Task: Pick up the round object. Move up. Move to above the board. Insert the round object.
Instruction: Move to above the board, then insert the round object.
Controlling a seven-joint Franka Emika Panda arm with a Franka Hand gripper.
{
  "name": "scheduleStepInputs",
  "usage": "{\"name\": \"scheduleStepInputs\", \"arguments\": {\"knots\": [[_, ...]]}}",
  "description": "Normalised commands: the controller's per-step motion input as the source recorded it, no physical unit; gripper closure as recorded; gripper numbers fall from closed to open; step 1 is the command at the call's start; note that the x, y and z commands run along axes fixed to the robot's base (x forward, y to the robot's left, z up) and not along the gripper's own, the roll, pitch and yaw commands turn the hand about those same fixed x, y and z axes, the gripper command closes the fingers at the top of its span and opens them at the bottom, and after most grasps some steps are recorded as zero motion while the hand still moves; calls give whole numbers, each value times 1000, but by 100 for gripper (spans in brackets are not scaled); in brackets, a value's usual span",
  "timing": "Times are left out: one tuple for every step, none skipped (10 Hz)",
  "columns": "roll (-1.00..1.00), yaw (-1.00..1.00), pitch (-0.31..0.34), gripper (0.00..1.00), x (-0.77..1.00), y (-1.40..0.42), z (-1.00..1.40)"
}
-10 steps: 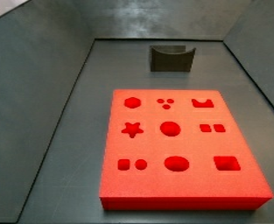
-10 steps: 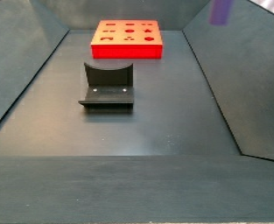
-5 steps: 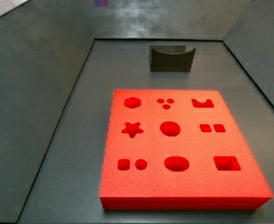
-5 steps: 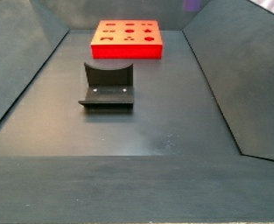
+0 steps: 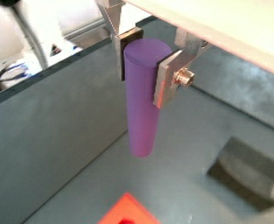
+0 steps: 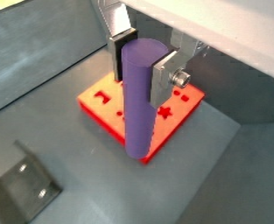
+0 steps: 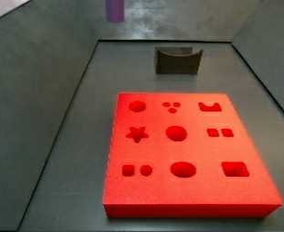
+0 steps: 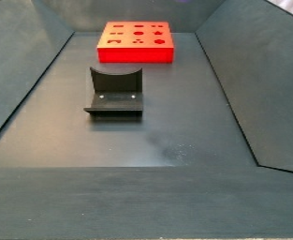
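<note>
My gripper [image 5: 147,61] is shut on the round object [image 5: 142,105], a slim purple peg that hangs upright between the silver fingers; both wrist views show it, the gripper [image 6: 145,61] and peg [image 6: 137,105] alike. In a wrist view the peg hangs high over the red board [image 6: 109,112] with its shaped holes. In a side view only the peg's lower end [image 7: 115,10] shows at the upper edge, far behind the board [image 7: 187,154]. The other side view shows the board [image 8: 138,42] but no peg. The gripper is out of frame in both side views.
The dark fixture stands on the grey floor beyond the board's short end, in both side views [image 7: 178,60] [image 8: 115,91] and both wrist views [image 5: 250,171] [image 6: 22,188]. Sloping grey walls enclose the floor. A board corner [image 5: 127,212] shows below the peg.
The peg has left the upper edge of one side view, moving left, and has come down into the upper edge of the other. The board and fixture have not moved.
</note>
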Motion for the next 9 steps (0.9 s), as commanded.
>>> {"name": "scheduleStepInputs", "arguments": {"knots": [[-3, 8, 27, 100, 420, -1000, -28], [14, 1, 35, 100, 353, -740, -27], [15, 1, 35, 100, 288, -552, -11], [29, 7, 39, 100, 158, -282, 3], [0, 0, -4, 100, 0, 0, -46], [0, 0, -114, 100, 414, -217, -526], [21, 0, -86, 100, 740, -471, -1000], [0, 0, -83, 100, 783, -543, -1000], [0, 0, -136, 100, 723, -569, -1000]]}}
